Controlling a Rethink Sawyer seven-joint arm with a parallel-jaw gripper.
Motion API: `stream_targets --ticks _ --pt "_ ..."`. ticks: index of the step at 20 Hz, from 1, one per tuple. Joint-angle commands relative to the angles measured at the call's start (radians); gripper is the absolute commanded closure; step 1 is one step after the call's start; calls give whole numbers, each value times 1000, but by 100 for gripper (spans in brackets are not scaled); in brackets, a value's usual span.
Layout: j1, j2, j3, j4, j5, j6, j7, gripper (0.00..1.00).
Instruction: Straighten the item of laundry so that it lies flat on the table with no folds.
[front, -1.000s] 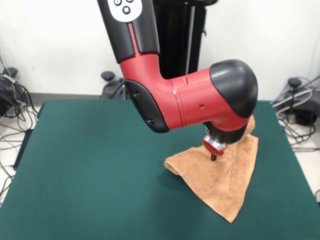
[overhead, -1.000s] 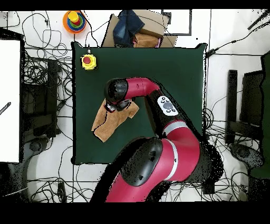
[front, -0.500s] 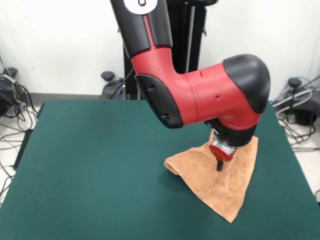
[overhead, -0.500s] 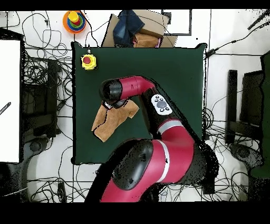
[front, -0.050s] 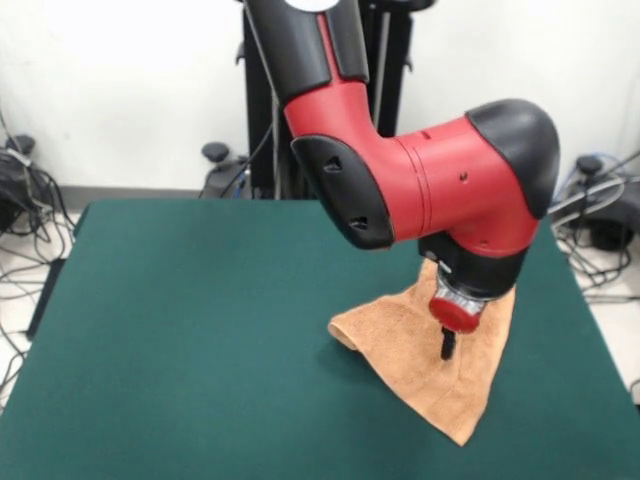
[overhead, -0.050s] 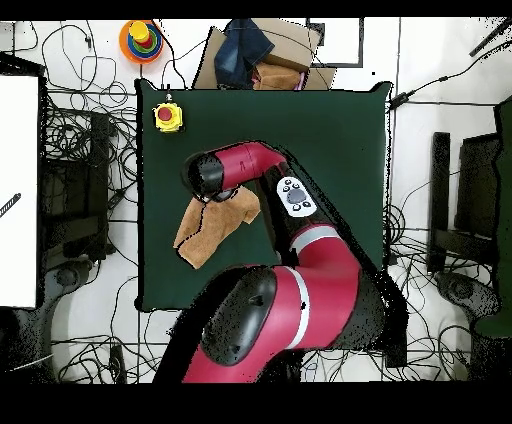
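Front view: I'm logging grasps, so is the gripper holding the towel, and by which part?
No, not by any part. The gripper points down at the middle of the folded towel, but it does not pinch the cloth.

The arm's wrist (front, -0.050s: 470, 200) covered the towel's (front, -0.050s: 420, 360) far corner in the front view. Overhead, it hid the gripper (front, -0.050s: 447, 345) entirely. Whether the fingers were parted was too small to tell.
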Motion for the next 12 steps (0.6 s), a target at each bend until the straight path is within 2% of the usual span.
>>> stream_targets --ticks 1,5,12 --pt "11 15 -58 -10 -79 -35 -10 0" --pt "21 -6 -83 2 -81 -5 6 0" --pt "19 65 -80 -47 -75 8 -36 0"
